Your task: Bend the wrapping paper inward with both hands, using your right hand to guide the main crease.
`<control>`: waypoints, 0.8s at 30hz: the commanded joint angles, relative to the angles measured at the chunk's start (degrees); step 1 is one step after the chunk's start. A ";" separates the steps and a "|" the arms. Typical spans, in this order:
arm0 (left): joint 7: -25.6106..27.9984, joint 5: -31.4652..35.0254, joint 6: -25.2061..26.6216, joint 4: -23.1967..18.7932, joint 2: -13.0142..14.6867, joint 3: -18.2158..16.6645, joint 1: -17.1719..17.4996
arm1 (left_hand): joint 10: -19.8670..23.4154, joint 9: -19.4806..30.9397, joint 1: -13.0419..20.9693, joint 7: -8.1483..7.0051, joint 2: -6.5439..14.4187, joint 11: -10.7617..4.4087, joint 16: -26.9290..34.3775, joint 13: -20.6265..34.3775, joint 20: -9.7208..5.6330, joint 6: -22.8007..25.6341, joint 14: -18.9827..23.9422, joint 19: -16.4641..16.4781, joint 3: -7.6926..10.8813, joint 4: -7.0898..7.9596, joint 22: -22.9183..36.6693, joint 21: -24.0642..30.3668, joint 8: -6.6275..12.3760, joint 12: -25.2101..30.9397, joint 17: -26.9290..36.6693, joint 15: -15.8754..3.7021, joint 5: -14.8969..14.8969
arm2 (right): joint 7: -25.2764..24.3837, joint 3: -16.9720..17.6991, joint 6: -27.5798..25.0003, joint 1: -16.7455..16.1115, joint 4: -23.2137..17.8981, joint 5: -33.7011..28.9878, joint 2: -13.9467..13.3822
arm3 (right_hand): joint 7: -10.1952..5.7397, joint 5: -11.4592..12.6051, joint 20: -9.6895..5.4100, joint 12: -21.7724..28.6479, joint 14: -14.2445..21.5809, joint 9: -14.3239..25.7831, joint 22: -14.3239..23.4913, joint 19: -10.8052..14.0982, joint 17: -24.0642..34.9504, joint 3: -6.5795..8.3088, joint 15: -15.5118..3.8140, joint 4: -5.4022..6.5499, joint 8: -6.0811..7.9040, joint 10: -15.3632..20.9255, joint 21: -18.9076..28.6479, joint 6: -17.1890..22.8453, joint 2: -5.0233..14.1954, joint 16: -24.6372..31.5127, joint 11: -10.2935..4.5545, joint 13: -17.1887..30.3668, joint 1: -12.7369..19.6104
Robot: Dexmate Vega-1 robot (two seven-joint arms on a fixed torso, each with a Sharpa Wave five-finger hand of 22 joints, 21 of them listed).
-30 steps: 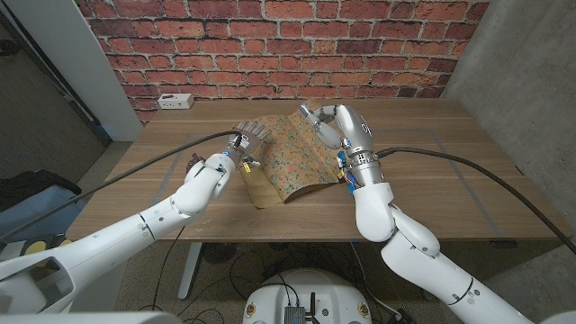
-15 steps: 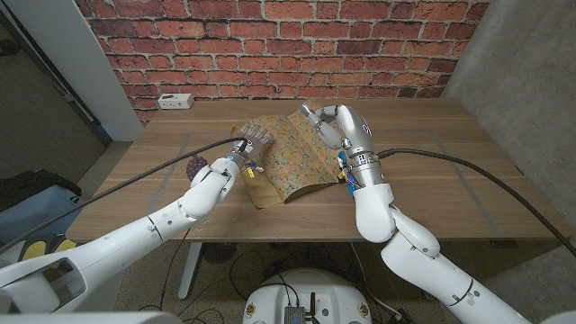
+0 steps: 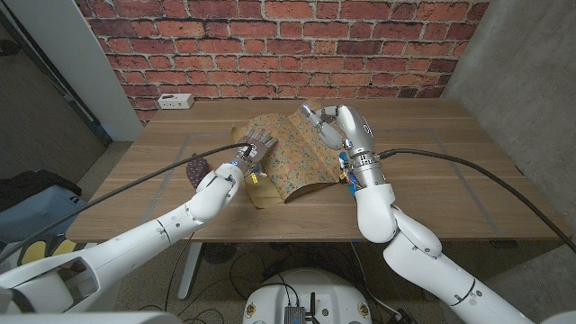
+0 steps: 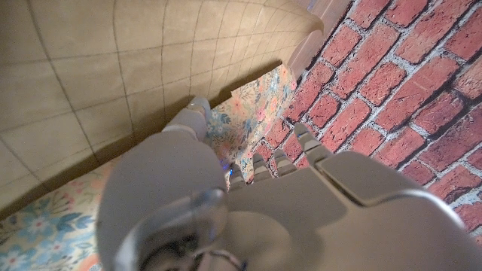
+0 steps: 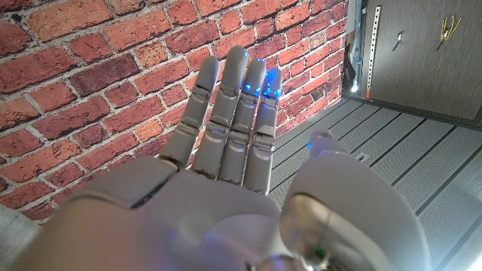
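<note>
Paper sits mid-worktop, floral side up, kraft underside showing along the near edge where it curls up off the wood. It's bowed, not flat: near-left corner lifted, far edge rising toward the wall.

My left hand is on the paper's left edge, fingers reaching over onto the floral face. In the left wrist view the hand sits above the paper: the gridded backing lies below my fingers and the floral side runs on ahead of them. Fingers look fairly straight and together. Cannot tell whether they actually pinch the sheet or just press on it.

My right hand is at the paper's right side, near its far corner, palm roughly upright, fingertips over the sheet's edge. Contact with the paper not clear from the head view. Right wrist view shows the hand with fingers extended, side by side, thumb out to one side, nothing held.

A dark patterned thing lies on the worktop just left of my left forearm. White power strip at the far-left edge by the brick wall.
</note>
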 commanded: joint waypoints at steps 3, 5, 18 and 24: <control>10.52 0.45 3.84 4.93 -2.31 2.12 -0.40 | 6.02 0.11 3.57 -0.53 1.39 -0.46 0.36 -0.12 -0.48 9.54 5.18 3.93 2.10 0.33 0.28 1.74 1.86 1.40 0.14 -1.13 -0.05 | 0.52 0.22 -0.28 -0.14 -0.39 -2.21 -1.20 | 0.01 -0.05 -0.18 0.19 0.50 0.10 -0.02 0.31 0.31 0.41 0.11 -0.14 0.07 0.63 -0.05 0.29 0.17 0.19 0.04 0.27 -0.35; 11.94 0.33 4.34 5.65 -2.54 2.40 -0.45 | 7.38 0.19 3.86 -0.57 1.61 -0.62 0.27 -0.12 -0.75 13.62 6.16 4.48 2.29 1.01 0.36 2.06 2.66 1.48 0.21 -1.56 -0.15 | 0.66 0.17 -0.36 -0.02 -0.39 -2.59 -1.30 | 0.06 -0.06 -0.17 0.16 0.43 0.13 -0.02 0.26 0.28 0.46 0.05 -0.20 0.10 0.67 -0.08 0.35 0.15 0.13 0.03 0.21 -0.41; 20.49 -2.93 6.20 7.08 -2.43 2.63 -0.17 | 15.47 2.42 2.90 5.51 1.48 -1.24 0.06 -0.07 -1.62 47.88 12.80 7.80 2.99 5.16 0.58 4.55 11.49 1.13 0.17 -4.13 -0.57 | 1.38 -0.40 -0.67 1.26 0.47 -3.04 -0.59 | -0.04 -0.09 -0.20 0.09 0.49 0.15 -0.01 0.22 0.38 0.76 0.05 -0.53 0.05 0.58 -0.18 0.40 0.13 0.07 -0.01 0.23 -0.67; 25.75 -3.60 8.20 7.07 -2.39 2.23 0.65 | 16.45 3.08 3.10 6.12 1.56 -1.50 0.26 -0.05 -1.91 48.96 13.92 8.19 2.99 5.05 0.58 4.83 12.15 1.10 0.22 -4.56 -0.61 | 1.76 -0.69 -1.05 1.88 0.83 -3.02 -0.19 | -0.12 -0.10 -0.18 0.06 0.57 0.15 -0.01 0.17 0.46 0.93 0.08 -0.71 0.01 0.60 -0.23 0.38 0.14 0.08 -0.13 0.19 -0.78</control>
